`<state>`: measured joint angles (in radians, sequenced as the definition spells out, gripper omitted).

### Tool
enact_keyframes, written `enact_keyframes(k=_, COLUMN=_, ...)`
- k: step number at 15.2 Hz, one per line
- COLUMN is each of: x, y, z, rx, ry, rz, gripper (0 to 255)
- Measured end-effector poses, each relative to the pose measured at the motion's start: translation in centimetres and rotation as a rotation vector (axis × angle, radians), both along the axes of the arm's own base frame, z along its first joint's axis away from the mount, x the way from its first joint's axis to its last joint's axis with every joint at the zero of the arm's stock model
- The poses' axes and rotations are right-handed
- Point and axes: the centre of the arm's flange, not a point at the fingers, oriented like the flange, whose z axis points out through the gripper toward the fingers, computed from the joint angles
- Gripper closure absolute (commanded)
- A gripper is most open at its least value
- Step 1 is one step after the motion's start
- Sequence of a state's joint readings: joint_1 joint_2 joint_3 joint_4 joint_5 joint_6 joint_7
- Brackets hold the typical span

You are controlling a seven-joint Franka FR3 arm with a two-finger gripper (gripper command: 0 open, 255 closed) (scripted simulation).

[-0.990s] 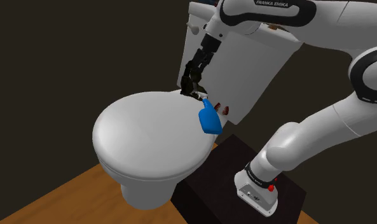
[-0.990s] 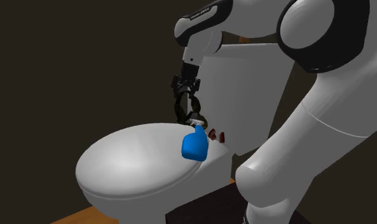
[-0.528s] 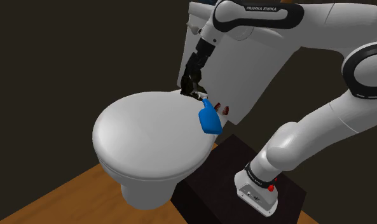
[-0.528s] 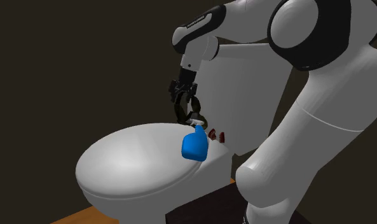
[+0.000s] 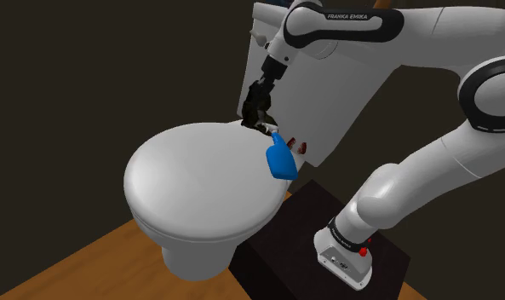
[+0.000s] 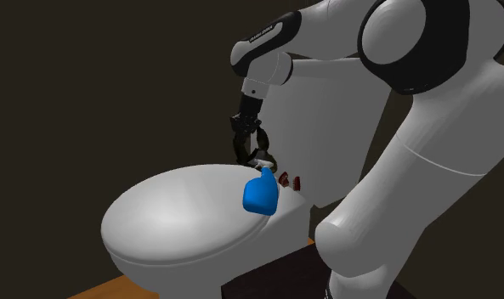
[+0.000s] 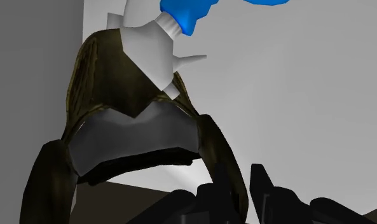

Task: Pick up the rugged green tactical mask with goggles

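Observation:
The mask (image 7: 110, 83) is dark olive with a grey goggle visor (image 7: 136, 137). It lies at the back of the white toilet lid (image 5: 199, 183), close to the tank, seen as a small dark shape (image 5: 261, 126) (image 6: 263, 161). My black gripper (image 5: 256, 112) (image 6: 250, 151) (image 7: 241, 194) comes down on it from above. The two fingers stand close together and clasp the mask's side edge between them. The mask still rests on the lid.
A blue spray bottle (image 5: 281, 160) (image 6: 260, 194) lies right beside the mask, its white nozzle (image 7: 149, 48) touching it. Two small red items (image 5: 300, 147) sit behind it. The white tank (image 5: 327, 94) rises just behind. The dark stand (image 5: 327, 247) and wooden floor (image 5: 71, 264) lie below.
The fingers stood wider apart a second ago and have drawn together on the mask's edge. The wrist has shifted slightly. Mask and bottle have not moved.

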<state>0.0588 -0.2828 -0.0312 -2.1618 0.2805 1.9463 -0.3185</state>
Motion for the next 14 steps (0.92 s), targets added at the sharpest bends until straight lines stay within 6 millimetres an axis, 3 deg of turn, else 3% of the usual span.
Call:
enact_keyframes(k=6, x=-0.1, y=0.0, z=0.2, rx=0.0, ry=0.001, rz=-0.001, gripper=255)
enact_keyframes(k=14, x=-0.1, y=0.1, z=4.1, rx=0.0, ry=0.003, rz=-0.001, gripper=255)
